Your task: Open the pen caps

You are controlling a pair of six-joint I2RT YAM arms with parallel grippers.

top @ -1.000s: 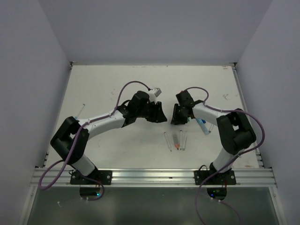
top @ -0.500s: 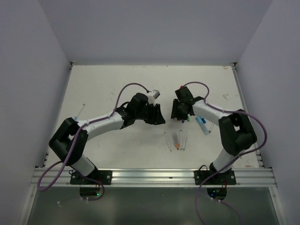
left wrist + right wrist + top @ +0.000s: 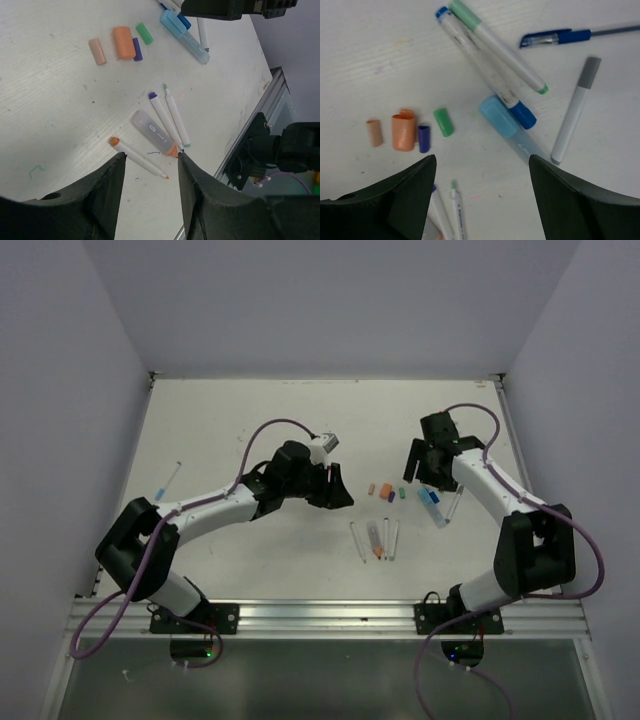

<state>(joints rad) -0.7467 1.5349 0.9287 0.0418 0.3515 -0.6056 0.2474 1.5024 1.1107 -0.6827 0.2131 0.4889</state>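
Left fingers (image 3: 100, 200) and right fingers (image 3: 395, 200) both spread apart, gripping nothing, above the worktop (image 3: 250, 420). Four loose pen caps (image 3: 403, 131) (pale orange, orange, dark blue, green) lie in a row between the arms. At their 3 o'clock the light blue cap (image 3: 498, 116) is not yet off its clear barrel (image 3: 530, 147). Judgement: between pens; next, one arm clamps that barrel while the other pulls the cap straight along its axis.

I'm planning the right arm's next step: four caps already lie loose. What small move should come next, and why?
Probably lower the open right pincer onto the highlighter, whose light blue cap is still on. It lies right ahead of the pincer in the wrist view, and the loose caps nearby suggest their pens are done.
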